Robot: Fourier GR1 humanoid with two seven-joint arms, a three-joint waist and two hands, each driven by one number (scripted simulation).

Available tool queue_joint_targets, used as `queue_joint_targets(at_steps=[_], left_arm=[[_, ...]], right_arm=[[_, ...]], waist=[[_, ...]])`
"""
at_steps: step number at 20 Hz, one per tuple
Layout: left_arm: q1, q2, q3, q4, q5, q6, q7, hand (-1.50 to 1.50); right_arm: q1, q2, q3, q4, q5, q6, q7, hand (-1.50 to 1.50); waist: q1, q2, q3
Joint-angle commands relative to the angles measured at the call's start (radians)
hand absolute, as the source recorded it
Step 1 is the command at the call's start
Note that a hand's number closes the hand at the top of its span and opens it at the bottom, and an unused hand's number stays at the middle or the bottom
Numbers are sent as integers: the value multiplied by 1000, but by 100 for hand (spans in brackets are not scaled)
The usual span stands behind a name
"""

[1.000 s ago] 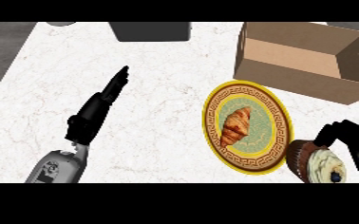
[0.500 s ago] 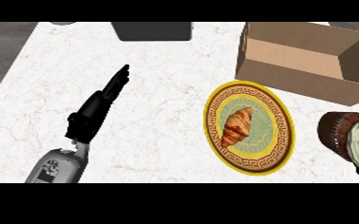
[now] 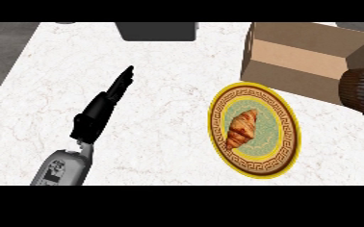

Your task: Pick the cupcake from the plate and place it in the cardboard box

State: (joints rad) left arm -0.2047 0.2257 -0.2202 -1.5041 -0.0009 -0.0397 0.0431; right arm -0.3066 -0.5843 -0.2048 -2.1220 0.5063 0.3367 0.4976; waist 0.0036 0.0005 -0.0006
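cupcake shows partly at the frame's right edge beside the cardboard box; right hand state cannot be told; left hand, fingers straight, rests at left.

- My left hand: black; forearm grey.
- Counter: white marble, faint reddish veins.
- Plate: yellow rim, brown key-pattern band, pale green centre.
- Croissant: golden brown.
- Box: tan cardboard.
- Cupcake: dark brown ridged wrapper.
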Motion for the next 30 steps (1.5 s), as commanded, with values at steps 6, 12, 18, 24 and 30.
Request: queue_joint_targets(at_steps=[6,12,18,24,30], left_arm=[[-58,-53,15,20,-35,-9,33,0],[-10,-62,14,-45,-32,-32,69,0],[12,-38,38,-74,-34,-63,66,0],[-59,-51,75,-18,-36,-70,71,0],[-24,-86,65,75,-72,-52,-47,0]], right_arm=[[-203,14,-1,354,60,-76,-106,150],[-294,-5,40,597,175,-154,-226,150],[-373,16,80,877,276,-258,-342,150],[-423,93,61,1098,278,-323,-379,150],[-400,138,-6,1236,186,-313,-437,-150]], waist=[[4,3,0],[10,3,1],[18,4,1],[13,6,1],[4,5,1]])
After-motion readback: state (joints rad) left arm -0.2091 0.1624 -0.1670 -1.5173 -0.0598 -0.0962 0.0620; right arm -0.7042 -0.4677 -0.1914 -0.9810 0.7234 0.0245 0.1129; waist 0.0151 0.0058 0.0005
